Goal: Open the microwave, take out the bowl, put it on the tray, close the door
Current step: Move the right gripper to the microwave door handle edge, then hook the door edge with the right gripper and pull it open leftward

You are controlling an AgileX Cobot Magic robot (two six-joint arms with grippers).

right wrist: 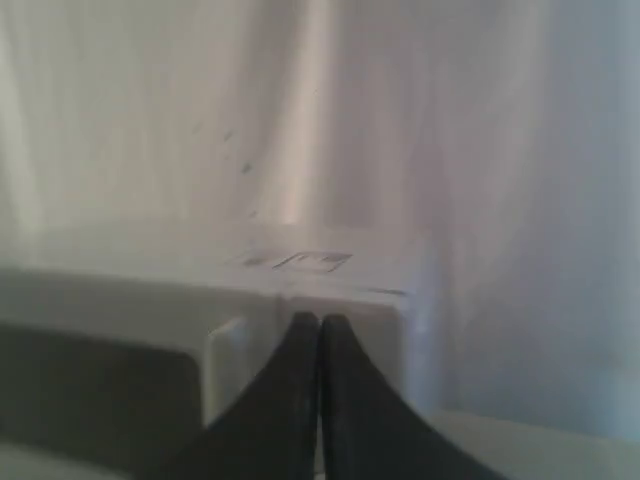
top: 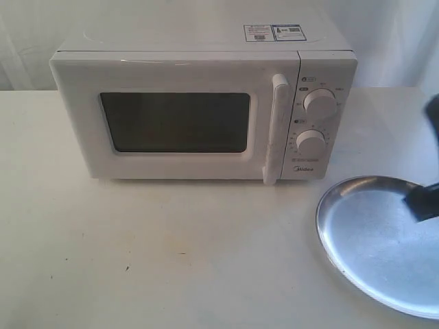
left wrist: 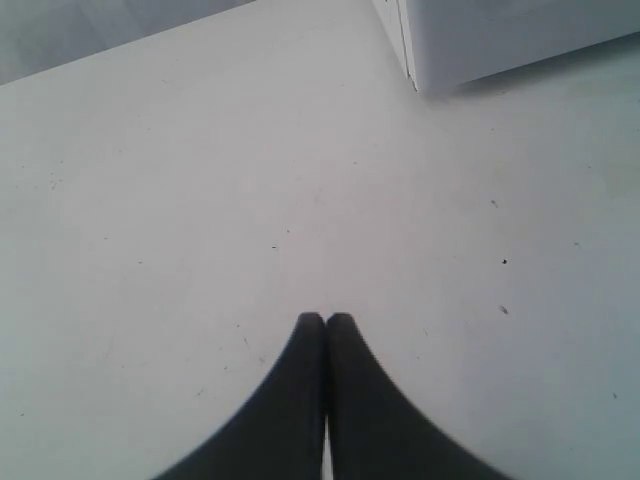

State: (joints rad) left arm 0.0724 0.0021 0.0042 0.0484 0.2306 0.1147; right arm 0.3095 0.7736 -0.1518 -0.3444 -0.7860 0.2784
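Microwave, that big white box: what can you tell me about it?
The boxy white microwave stands upright on the white table; nothing else touches it. Its door is shut, with a dark window and an upright white bar handle. Two round white knobs sit beside the handle, stickers on its top.

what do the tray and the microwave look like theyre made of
Tray: looks like metal, perhaps steel or aluminium. It is silver, shiny and mirrors the light.
Microwave: smooth white casing with a slight sheen. It could be painted metal or plastic, cannot tell which.
Its door has a dark glossy window, likely glass or clear plastic.
The knobs look like white plastic.
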